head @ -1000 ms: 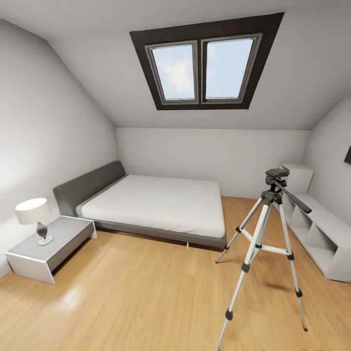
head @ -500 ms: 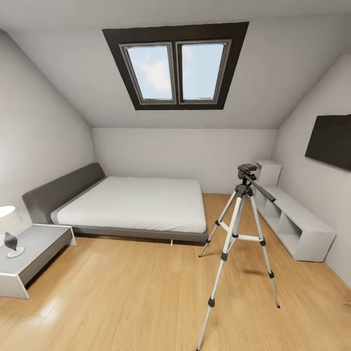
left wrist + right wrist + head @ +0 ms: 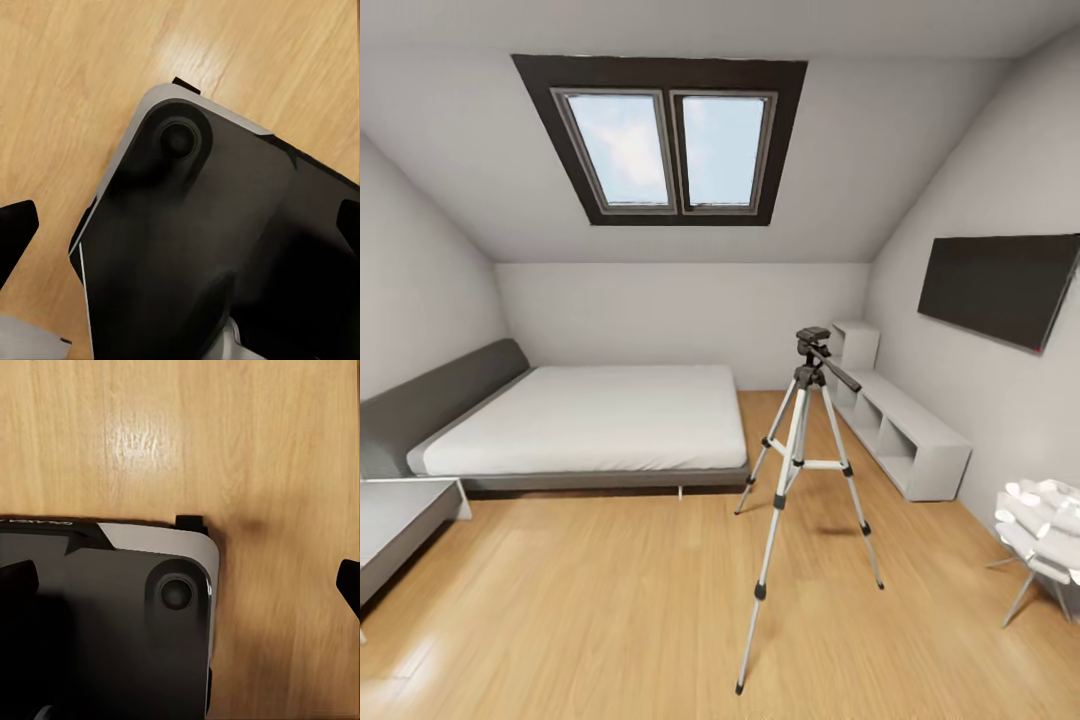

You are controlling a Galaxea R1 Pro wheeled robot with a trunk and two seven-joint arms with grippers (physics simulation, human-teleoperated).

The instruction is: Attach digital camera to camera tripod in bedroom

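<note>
- I am looking across the bedroom from the head view: the tripod [image 3: 803, 470] is standing on the wood floor [image 3: 610, 600], between the bed [image 3: 585, 420] and the low white shelf [image 3: 900, 430] under the wall TV [image 3: 1000, 285].
- Its three legs are splaying wide, I judge to keep the tall mast steady; long axis upright, black head [image 3: 812, 340] on top, handle slanting down toward the shelf side.
- The head plate is sitting bare; no camera is on it, so attaching is not yet done.
- Left jaws [image 3: 180, 225]: dark tips at the frame edges, spread apart, nothing between them but my own base [image 3: 210, 247] and floor.
- Right jaws [image 3: 187, 585]: likewise spread and gripping nothing, hanging over the floor, I judge parked low for driving.
</note>
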